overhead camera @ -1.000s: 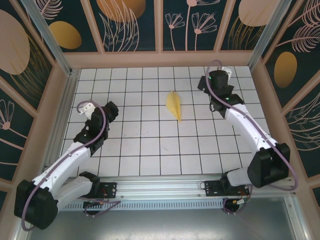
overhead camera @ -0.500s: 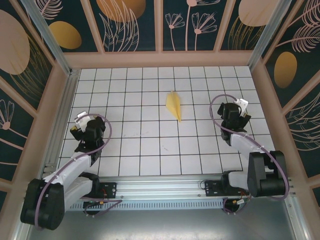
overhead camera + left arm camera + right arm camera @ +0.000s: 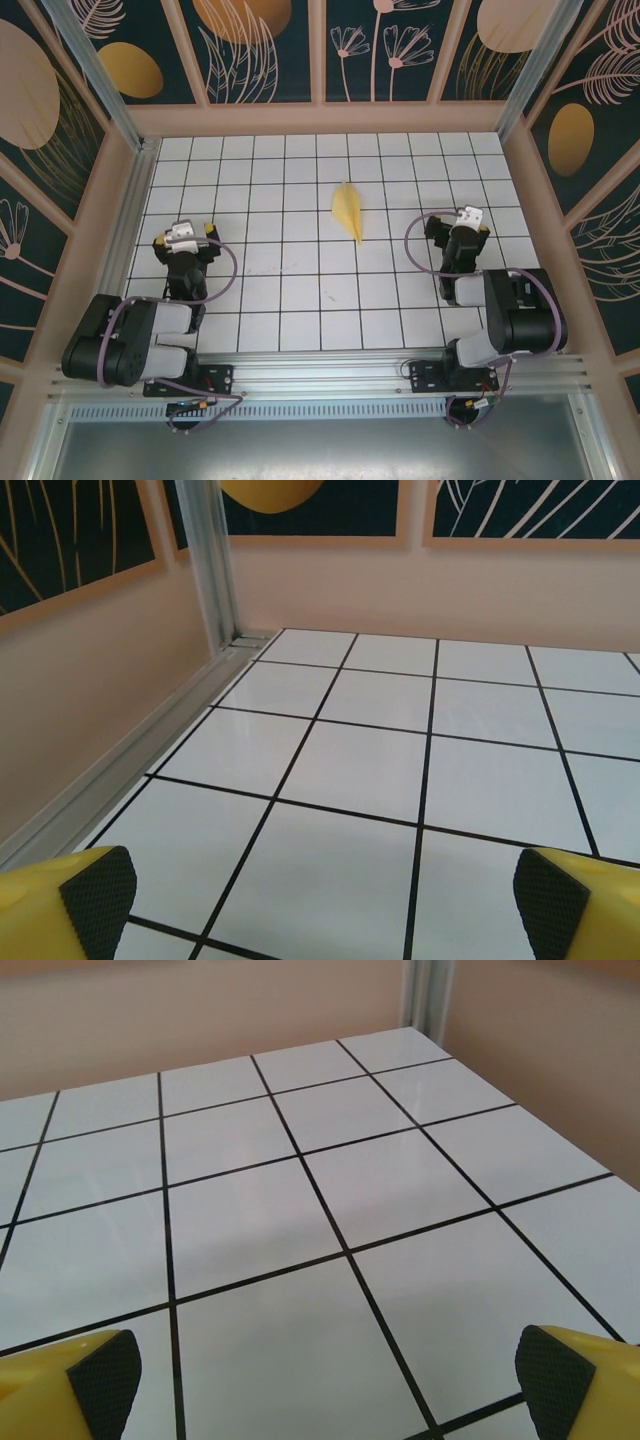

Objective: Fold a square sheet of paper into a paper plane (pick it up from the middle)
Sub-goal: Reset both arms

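Note:
The pale-yellow sheet of paper lies folded as a narrow paper plane (image 3: 349, 211) on the white tiled floor, a little right of the middle, its sharp tip pointing toward the near side. My left gripper (image 3: 187, 240) sits folded back over its base at the near left, far from the plane. In the left wrist view it (image 3: 325, 895) is open over bare tiles. My right gripper (image 3: 459, 226) sits drawn back at the near right, about three tiles from the plane. It (image 3: 328, 1380) is open too, with nothing between its yellow fingers (image 3: 560, 1375).
Pink walls (image 3: 320, 118) enclose the tiled floor (image 3: 280, 290) on three sides. A metal corner post (image 3: 212, 560) and a floor rail run close on the left of my left gripper. The right wall (image 3: 560, 1050) rises near my right gripper.
Both arms have pulled back from the far half of the floor and folded down over their bases. Both grippers stayed open. The paper plane has not moved.

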Tool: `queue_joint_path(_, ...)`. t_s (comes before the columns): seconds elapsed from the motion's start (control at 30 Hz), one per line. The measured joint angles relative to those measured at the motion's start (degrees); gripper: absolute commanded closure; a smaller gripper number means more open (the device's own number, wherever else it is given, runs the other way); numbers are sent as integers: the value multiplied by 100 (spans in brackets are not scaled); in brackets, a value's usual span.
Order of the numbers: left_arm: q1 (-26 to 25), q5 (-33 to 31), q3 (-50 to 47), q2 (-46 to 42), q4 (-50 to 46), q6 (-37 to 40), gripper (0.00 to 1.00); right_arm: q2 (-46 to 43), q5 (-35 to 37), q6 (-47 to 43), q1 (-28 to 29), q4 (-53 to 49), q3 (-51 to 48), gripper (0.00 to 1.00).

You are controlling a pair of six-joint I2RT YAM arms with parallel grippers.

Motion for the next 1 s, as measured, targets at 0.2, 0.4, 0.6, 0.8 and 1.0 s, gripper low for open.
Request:
queue_joint_path(0.2,461,614,195,802,804,-7,1,197,-656,-13,-203,734,-247,1)
queue_joint_path(0.4,470,601,306,940,861,-87,1,249,-892,-15,-203,1049,-297,1)
queue_joint_path(0.6,468,614,306,940,968,-92,2,256,-933,-13,-203,1128,-297,1)
queue_joint_path(0.8,470,935,339,940,960,-87,1,258,-935,-13,-203,1128,-297,1)
queue_joint_path(1.0,533,1056,439,940,887,-90,2,258,-938,-13,-203,1128,-297,1)
